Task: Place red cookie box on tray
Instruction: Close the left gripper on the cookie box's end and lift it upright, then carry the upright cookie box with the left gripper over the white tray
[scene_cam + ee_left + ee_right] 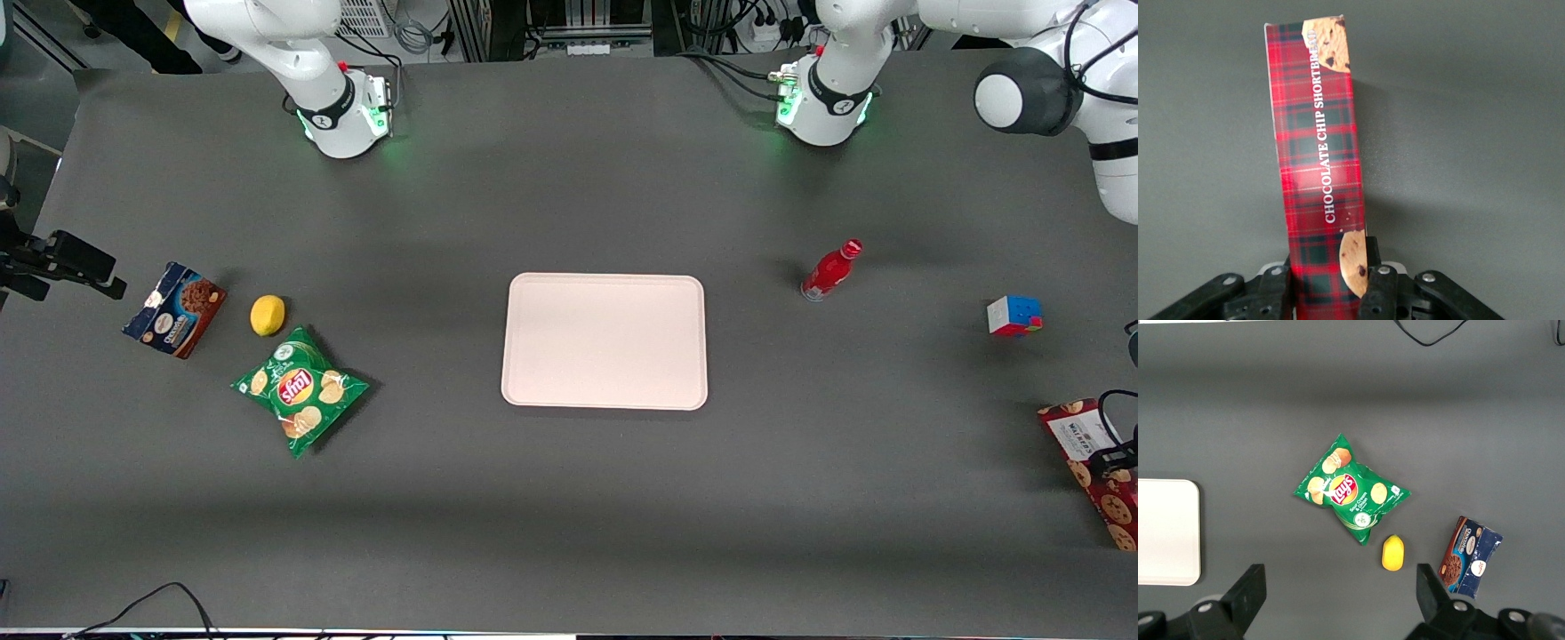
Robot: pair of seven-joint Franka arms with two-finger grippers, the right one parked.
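Straddling the red cookie box [1317, 160], my hand [1328, 293] has one finger [1373, 280] pressed against one long side of the carton and the other finger against the other side, so I am grasping it near one end. From my wrist the carton stretches away from the hand along the grey desk [1471, 133], slightly tilted, its tartan face and the white words "CHOCOLATE CHIP SHORTBREAD" turned up toward me, with a cookie picture at the end away from the hand and another just by my finger.

From the front, the same box [1098, 471] lies at the working arm's end of the desk, right at the edge of the view, its white label at the end farther from the camera. It lies nearer to that camera than the colour cube [1013, 316] and the red bottle [829, 270]. My hand shows there only as a dark shape over the box, cut off by the view's edge, so I cannot tell my arm's pose.

The tray [605, 341] sits bare in the middle of the desk, well apart from the box.
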